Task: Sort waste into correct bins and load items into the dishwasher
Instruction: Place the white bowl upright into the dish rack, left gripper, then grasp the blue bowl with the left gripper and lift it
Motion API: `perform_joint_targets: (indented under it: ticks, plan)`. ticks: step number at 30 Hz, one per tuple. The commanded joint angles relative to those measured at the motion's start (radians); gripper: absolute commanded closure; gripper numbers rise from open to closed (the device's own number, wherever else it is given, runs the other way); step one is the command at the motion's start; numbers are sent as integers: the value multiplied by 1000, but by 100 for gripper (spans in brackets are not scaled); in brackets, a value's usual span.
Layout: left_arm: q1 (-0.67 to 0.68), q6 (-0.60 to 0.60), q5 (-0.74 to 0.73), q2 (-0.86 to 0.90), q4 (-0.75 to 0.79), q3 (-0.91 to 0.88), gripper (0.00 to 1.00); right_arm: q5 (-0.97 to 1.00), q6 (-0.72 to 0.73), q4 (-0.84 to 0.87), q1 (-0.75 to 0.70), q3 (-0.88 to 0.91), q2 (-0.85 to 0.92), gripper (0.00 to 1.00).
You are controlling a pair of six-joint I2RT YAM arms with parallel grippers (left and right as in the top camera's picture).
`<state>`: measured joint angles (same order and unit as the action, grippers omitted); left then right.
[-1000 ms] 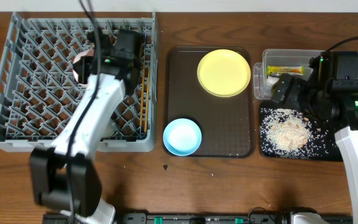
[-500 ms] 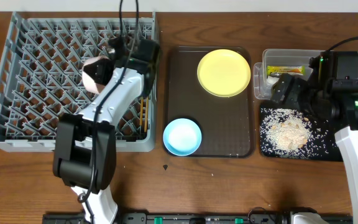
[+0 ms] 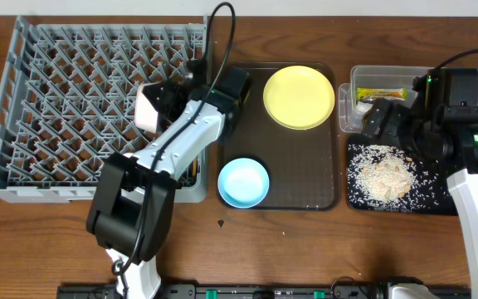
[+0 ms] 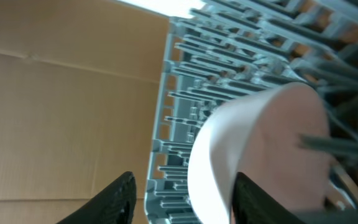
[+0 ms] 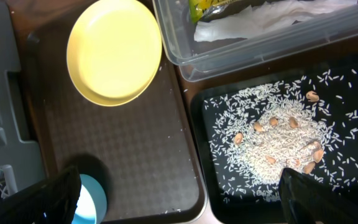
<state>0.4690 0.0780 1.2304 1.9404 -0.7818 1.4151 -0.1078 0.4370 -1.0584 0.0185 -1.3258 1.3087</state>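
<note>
Wooden counter carries the grey dish rack. White bowl sits among the pegs near its right wall, rim between the widely spread fingers of the left end effector

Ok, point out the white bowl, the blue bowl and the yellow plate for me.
white bowl (image 3: 147,110), overhead view, on its outer side.
blue bowl (image 3: 243,182), overhead view, on the centre of its inside.
yellow plate (image 3: 299,97), overhead view, on the centre of its face.
</note>
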Motion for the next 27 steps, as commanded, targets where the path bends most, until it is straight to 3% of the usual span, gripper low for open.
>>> perform_joint_targets:
  ticks: [1, 10, 13, 17, 21, 27]
  plan:
    - [52, 13, -149, -33, -25, -3, 49, 6, 0, -5, -4, -7, -1, 1]
    - [169, 19, -833, -288, -60, -3, 48, 6, 0, -17, -4, -7, -1, 1]
    - [178, 106, -1024, -364, -90, -3, 49, 6, 0, -20, -4, -7, -1, 1]
    - [178, 285, -1074, -372, -192, -9, 54, 6, 0, -23, -4, -7, -1, 1]
    - [197, 302, -1154, -333, -177, -67, 69, 6, 0, -27, -4, -7, -1, 1]
    - [252, 396, -1157, -171, -142, -134, 92, 5, 0, -29, -4, -7, -1, 1]
